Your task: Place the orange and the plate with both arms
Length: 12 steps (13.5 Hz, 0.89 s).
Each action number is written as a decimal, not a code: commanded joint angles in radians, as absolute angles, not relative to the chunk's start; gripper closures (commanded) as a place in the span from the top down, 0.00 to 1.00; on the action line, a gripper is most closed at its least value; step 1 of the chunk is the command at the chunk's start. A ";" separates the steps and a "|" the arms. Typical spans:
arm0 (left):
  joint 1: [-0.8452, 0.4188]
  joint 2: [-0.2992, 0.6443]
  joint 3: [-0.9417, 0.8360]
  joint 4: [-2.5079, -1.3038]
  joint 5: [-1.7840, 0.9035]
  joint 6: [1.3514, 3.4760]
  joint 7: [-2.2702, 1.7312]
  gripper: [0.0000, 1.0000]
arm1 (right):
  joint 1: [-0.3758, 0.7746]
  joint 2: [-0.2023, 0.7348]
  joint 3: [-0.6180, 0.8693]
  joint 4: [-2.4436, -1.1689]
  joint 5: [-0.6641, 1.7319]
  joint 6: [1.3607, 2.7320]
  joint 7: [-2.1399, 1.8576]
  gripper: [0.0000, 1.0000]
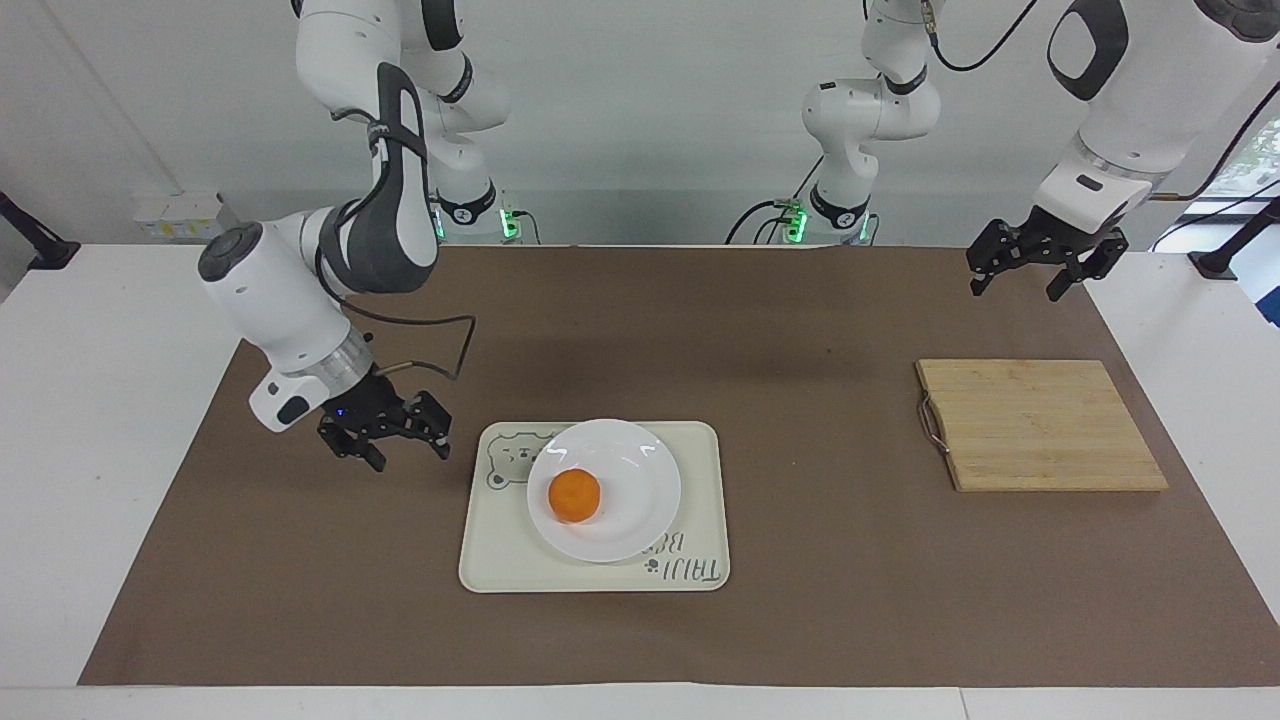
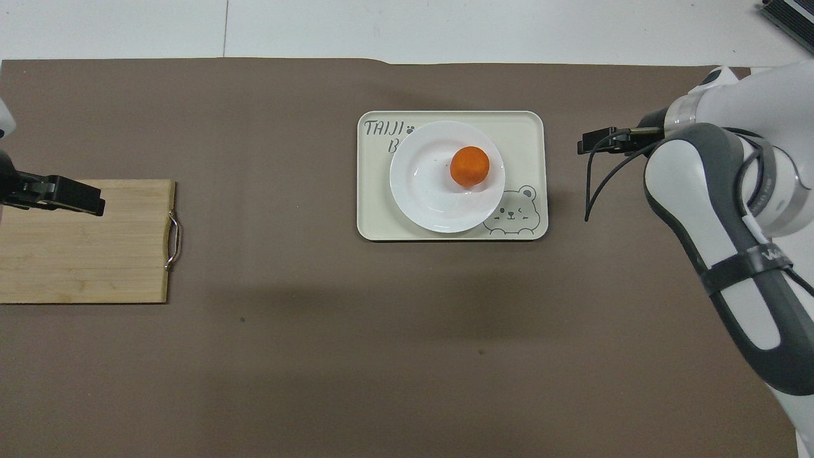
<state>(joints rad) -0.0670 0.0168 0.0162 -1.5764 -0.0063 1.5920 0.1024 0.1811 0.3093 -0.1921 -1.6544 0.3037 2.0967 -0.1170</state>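
Pale grey room wall (image 1: 640, 120); white desk (image 1: 100, 450) beneath. Brown paper mat (image 1: 700, 330) covered most of the desk. Two white jointed robot arms. Rectangular bamboo cutting board (image 1: 1040, 425) with a metal handle lay toward the left arm's end. Cream rectangular tray (image 1: 590, 570) with a bear drawing lay mid-mat. Round glossy white plate (image 1: 640, 480) sat on the tray. Small round orange (image 1: 575, 495) rested on the plate. Right gripper (image 1: 385, 442) hung over bare mat beside the tray, fingers spread wide, empty. Left gripper (image 1: 1030, 275) waited above the board's edge, fingers wide, empty.
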 commanded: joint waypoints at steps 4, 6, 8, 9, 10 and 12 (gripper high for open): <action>-0.064 0.025 0.014 -1.559 0.012 1.569 0.112 1.00 | 0.132 0.146 -0.196 -1.671 0.154 1.853 0.087 1.00; -0.064 0.025 0.014 -1.559 0.012 1.569 0.112 1.00 | 0.114 0.092 -0.196 -1.669 0.097 1.798 0.081 1.00; -0.064 0.025 0.014 -1.559 0.012 1.569 0.112 1.00 | 0.100 0.055 -0.196 -1.631 0.060 1.717 0.077 1.00; -0.064 0.025 0.014 -1.559 0.012 1.569 0.112 1.00 | 0.100 0.051 -0.196 -1.594 0.054 1.671 0.077 1.00; -0.064 0.025 0.014 -1.559 0.012 1.569 0.112 1.00 | 0.100 0.051 -0.195 -1.562 0.052 1.633 0.077 1.00; -0.064 0.025 0.014 -1.559 0.012 1.569 0.112 1.00 | 0.107 0.052 -0.193 -1.504 0.017 1.570 0.072 1.00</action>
<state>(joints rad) -0.0670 0.0168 0.0162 -1.5764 -0.0063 1.5919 0.1024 0.1058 0.0351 -0.2031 -1.5722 0.0671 1.6310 0.0591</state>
